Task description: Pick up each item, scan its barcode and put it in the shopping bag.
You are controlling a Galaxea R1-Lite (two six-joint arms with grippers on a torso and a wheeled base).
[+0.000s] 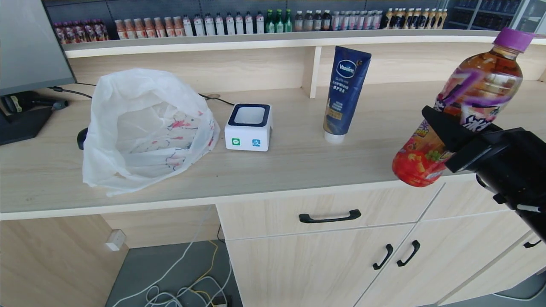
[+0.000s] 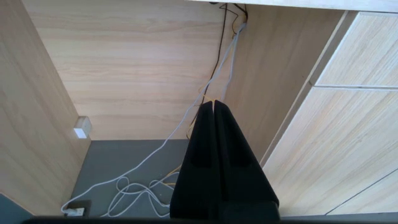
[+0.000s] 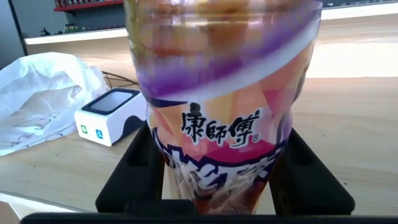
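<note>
A drink bottle [image 1: 463,106] with a purple cap and a purple and red label hangs tilted above the counter's front right edge, with my right gripper [image 1: 458,136] shut on its middle. Up close the bottle [image 3: 221,93] sits between the black fingers [image 3: 134,168]. The white scanner box [image 1: 248,127] with a dark blue rim stands mid-counter; it is also the scanner [image 3: 111,114] seen from the right wrist. The white shopping bag [image 1: 145,128] lies open at its left. A dark blue tube [image 1: 345,94] stands upright on its cap. My left gripper [image 2: 213,106] is shut, low in front of the counter.
The wooden counter [image 1: 277,166] has drawers and cupboard doors [image 1: 328,217] below. A monitor [image 1: 30,42] and handheld scanner [image 1: 30,102] sit at the far left. A back shelf holds several bottles [image 1: 256,21]. Cables [image 2: 137,180] lie on the floor.
</note>
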